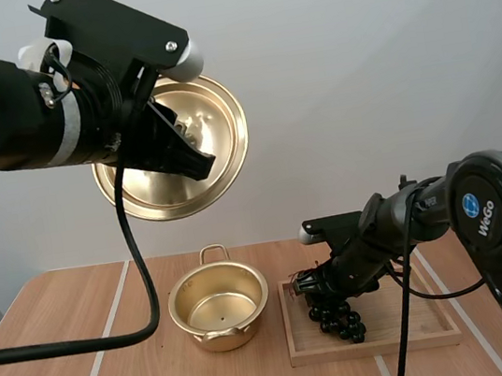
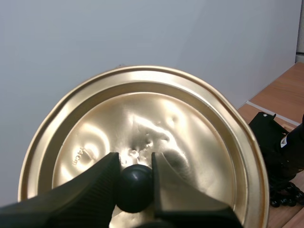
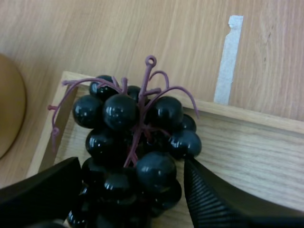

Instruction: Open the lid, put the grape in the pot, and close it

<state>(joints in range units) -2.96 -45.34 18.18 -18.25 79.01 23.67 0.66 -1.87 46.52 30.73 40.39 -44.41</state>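
On the right arm "WeGo" is printed; the right gripper is spread open around the one bunch of grapes, which lies on the one wooden tray. One gold lid is held in the air by its black knob, pinched by the left gripper, above the one open pot set just beside the tray.
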